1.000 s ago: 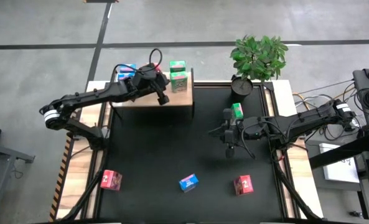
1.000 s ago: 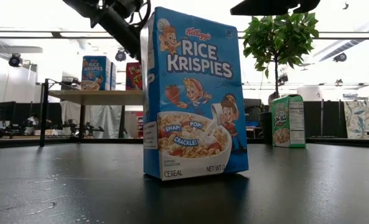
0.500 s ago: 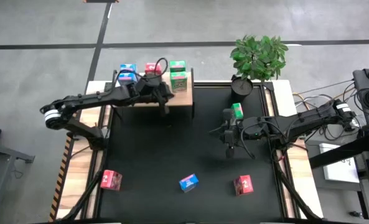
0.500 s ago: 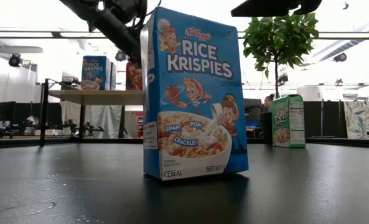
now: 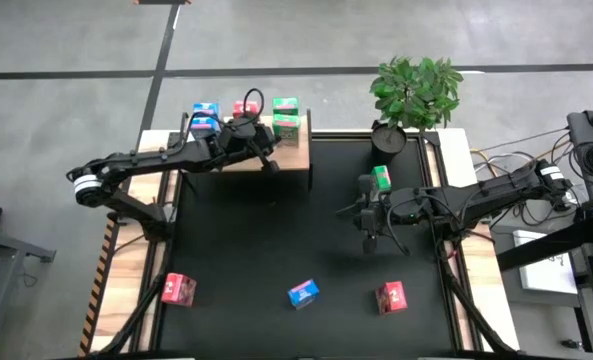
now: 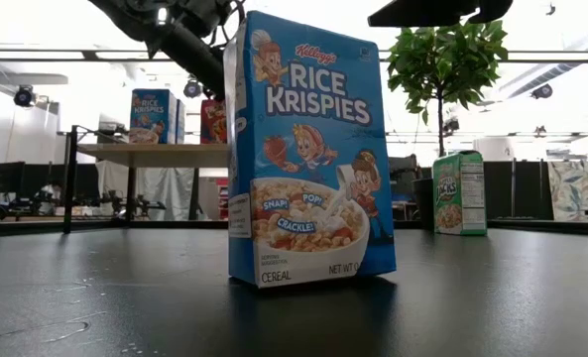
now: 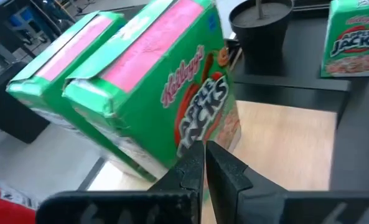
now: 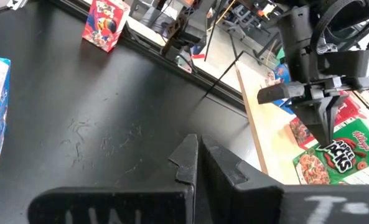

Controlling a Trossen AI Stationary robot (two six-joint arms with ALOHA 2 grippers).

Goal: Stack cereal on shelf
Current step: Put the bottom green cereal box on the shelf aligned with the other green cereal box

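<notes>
Since the earlier frame, the left end effector (image 5: 267, 161) slid toward three o'clock, pressed together, over the shelf (image 5: 294, 159). Its wrist view showed green cereal (image 7: 172, 118) close; a bump could topple it. Right end effector (image 5: 368, 243) waited, pressed together.

The tall blue cardboard cereal box (image 6: 308, 149) standing closest on the black mat reads "Kellogg's RICE KRISPIES", with "SNAP! CRACKLE! POP!" and "CEREAL" lower down. At three o'clock from it, the green cardboard box (image 6: 459, 192) and the green boxes on the pale wooden shelf (image 7: 165, 93) read "Kellogg's APPLE JACKS".
</notes>
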